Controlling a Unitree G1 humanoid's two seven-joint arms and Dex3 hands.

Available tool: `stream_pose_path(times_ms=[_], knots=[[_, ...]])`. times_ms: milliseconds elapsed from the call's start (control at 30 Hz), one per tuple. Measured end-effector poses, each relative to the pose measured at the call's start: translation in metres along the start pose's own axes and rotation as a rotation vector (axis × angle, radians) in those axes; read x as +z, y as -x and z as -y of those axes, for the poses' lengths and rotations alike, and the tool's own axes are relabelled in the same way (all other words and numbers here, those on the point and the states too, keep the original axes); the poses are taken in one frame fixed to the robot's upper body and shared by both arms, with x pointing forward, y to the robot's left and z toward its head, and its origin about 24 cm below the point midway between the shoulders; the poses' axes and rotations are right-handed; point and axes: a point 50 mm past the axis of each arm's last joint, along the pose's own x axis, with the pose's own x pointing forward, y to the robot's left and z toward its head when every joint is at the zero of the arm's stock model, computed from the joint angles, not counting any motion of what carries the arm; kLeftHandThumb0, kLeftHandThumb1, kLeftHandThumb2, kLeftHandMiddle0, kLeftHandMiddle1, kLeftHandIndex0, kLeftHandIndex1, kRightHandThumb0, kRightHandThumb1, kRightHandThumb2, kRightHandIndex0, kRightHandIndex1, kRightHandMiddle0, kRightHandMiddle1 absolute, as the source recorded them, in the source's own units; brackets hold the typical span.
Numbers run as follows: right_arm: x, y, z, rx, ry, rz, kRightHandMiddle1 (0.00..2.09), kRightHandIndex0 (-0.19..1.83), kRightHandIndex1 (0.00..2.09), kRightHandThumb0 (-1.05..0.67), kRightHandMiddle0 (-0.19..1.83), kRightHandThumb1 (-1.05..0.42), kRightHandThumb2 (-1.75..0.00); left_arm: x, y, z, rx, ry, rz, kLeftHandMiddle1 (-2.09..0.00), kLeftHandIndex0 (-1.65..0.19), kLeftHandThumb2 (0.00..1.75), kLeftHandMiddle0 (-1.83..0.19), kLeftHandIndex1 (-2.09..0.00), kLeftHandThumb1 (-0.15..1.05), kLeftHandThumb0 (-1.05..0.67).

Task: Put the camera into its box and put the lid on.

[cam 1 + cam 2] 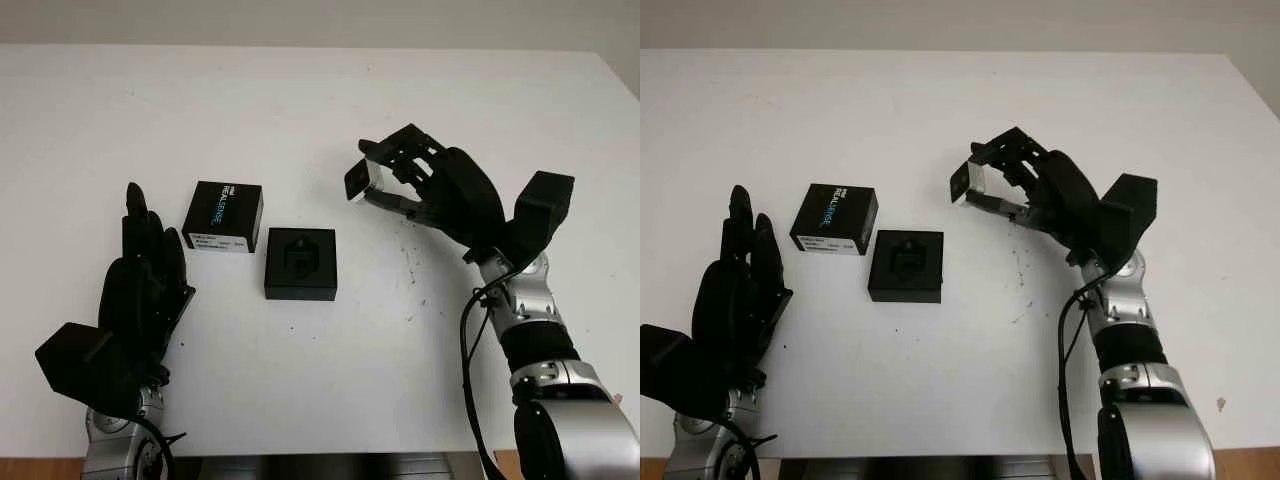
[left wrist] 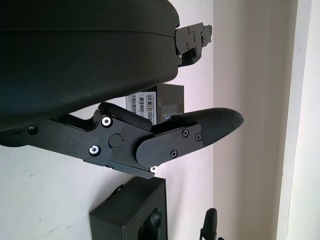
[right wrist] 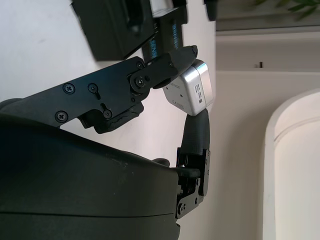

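My right hand (image 1: pixel 385 185) is shut on a small silver camera (image 1: pixel 368 183), held above the table to the right of the box; the right wrist view shows the camera (image 3: pixel 192 90) pinched between black fingers (image 3: pixel 170 62). The open black box (image 1: pixel 300 263) with a moulded insert sits on the white table near the middle. Its lid (image 1: pixel 223 217), black with a white barcode label, lies just left and behind it. My left hand (image 1: pixel 145 275) is open at the lower left, beside the lid (image 2: pixel 160 102).
The white table (image 1: pixel 300 110) stretches wide behind and around the objects. Its right edge (image 1: pixel 620 80) shows only at the far right corner. Small dark specks mark the surface near the box.
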Motion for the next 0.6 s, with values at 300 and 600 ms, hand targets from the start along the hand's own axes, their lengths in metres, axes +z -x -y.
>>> stream_pose_path(times_ms=[300, 600], knots=[[-0.009, 0.004, -0.021, 0.035, -0.131, 0.014, 1.72, -0.18, 0.72, -0.39, 0.21, -1.02, -0.06, 0.001, -0.001, 0.001, -0.004, -0.003, 0.001, 0.0, 0.19, 0.69, 0.19, 0.0, 1.05, -0.68], [-0.013, 0.001, -0.034, 0.032, -0.159, 0.039, 1.78, -0.19, 0.74, -0.41, 0.19, -1.04, -0.06, 0.002, -0.001, 0.001, -0.004, -0.008, 0.013, 0.0, 0.19, 0.69, 0.19, 0.0, 1.05, -0.68]])
